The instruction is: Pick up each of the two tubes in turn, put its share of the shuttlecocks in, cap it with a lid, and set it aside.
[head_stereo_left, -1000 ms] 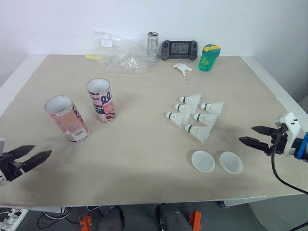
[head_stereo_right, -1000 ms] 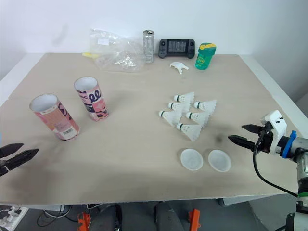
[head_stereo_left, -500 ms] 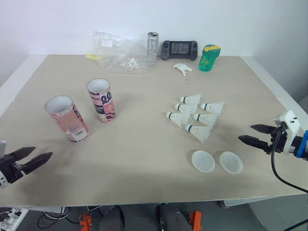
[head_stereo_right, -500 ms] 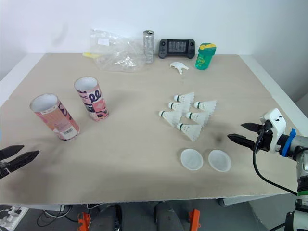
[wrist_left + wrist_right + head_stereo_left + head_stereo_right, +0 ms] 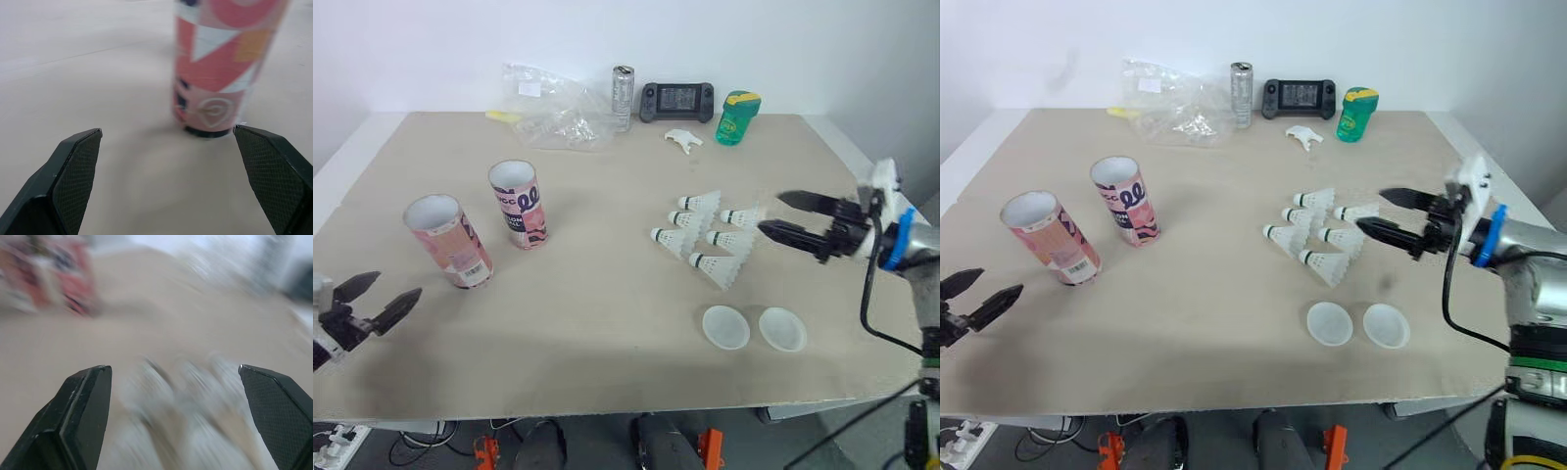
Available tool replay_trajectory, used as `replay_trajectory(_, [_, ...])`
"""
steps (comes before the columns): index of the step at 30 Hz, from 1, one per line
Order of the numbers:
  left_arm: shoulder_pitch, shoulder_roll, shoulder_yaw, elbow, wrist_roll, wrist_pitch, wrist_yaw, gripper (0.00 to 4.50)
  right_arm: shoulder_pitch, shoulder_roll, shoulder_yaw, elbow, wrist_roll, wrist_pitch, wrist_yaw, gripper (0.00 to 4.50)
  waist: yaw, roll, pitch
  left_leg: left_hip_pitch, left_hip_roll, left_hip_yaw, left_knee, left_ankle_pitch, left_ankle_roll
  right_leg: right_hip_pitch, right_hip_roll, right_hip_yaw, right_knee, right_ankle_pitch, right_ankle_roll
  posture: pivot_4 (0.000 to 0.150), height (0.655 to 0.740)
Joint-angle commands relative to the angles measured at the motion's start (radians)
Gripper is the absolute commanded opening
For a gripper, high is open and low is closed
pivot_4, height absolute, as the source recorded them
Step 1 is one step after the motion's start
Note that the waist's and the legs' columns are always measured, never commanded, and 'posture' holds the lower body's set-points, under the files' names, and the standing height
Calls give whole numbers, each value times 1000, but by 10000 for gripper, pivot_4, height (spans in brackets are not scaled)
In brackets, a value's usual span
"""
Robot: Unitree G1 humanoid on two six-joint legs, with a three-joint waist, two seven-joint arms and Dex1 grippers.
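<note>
The left gripper (image 5: 384, 292) hangs low at the 8 o'clock edge of the surface (image 5: 607, 294), its fingers spread wide and aimed at the nearer tube (image 5: 448, 241). In the left wrist view that tube's base sits between the two fingertips but well ahead of them, so this reads as a line-up for a grasp, not a hold. The tube stands open end up, leaning a little, at about 9 o'clock. The second tube (image 5: 519, 204) stands just beyond it toward 10 o'clock, also open end up, which suits loading from above. Past centre, at 3 o'clock, six shuttlecocks (image 5: 710, 238) lie close together on their sides, corks toward 9 o'clock. Two clear lids (image 5: 726, 327) rest flat and side by side at 5 o'clock, apart from the feathers and easy to reach later. The right gripper (image 5: 773, 213) hovers over the 3 o'clock side of the cluster, its fingers parted and empty, probably closing in on a first shuttlecock. The surface is a plain beige board. Along its 12 o'clock edge lie a crumpled plastic bag (image 5: 553, 103), a slim can (image 5: 624, 98), a handheld console (image 5: 677, 100) and a green bottle (image 5: 738, 117), all against a bare white wall.
</note>
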Motion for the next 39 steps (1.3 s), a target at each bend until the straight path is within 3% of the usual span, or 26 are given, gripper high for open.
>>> replay_trajectory(1, [-85, 5, -84, 39, 32, -65, -45, 45000, -29, 82, 100, -226, 61, 51, -24, 44460, 1, 0, 0, 0, 0, 0, 0, 0, 0, 0, 0, 0, 0, 0, 0, 1500, 7236])
replay_trajectory(16, [-449, -29, -286, 336, 113, -189, -109, 45000, 29, 215, 187, -434, 95, 81, -126, 44460, 29, -1, -1, -3, 1, -3, 2, 0, 0, 0, 2, -2, 1, 4, 4, 1500, 7236])
replay_trajectory(27, [-547, -89, -343, 490, 145, -226, -110, 45000, 70, 203, 178, -492, 90, 83, -166, 44460, 29, -1, -1, -3, 1, -4, 4, 0, 0, 1, 3, -2, 1, 4, 5, 1500, 7236])
replay_trajectory(30, [-562, -93, -338, 522, 145, -232, -102, 32395, 72, 202, 175, -493, 91, 84, -174, 45000, 30, -2, -1, -3, 1, -5, 4, 0, 0, 1, 3, -2, 1, 4, 5, 1500, 7236])
replay_trajectory(33, [-569, -95, -347, 541, 159, -249, -97, 25815, 71, 200, 179, -491, 87, 80, -175, 45000, 30, -2, -1, -3, 1, -5, 5, 0, 1, 1, 3, -2, 1, 5, 6, 1500, 7236])
replay_trajectory(39, [-540, -92, -360, 487, 161, -263, -110, 24759, 68, 192, 172, -484, 81, 74, -174, 45000, 30, -2, -1, -3, 1, -5, 5, 1, 1, 1, 3, -2, 1, 6, 6, 1500, 7236])
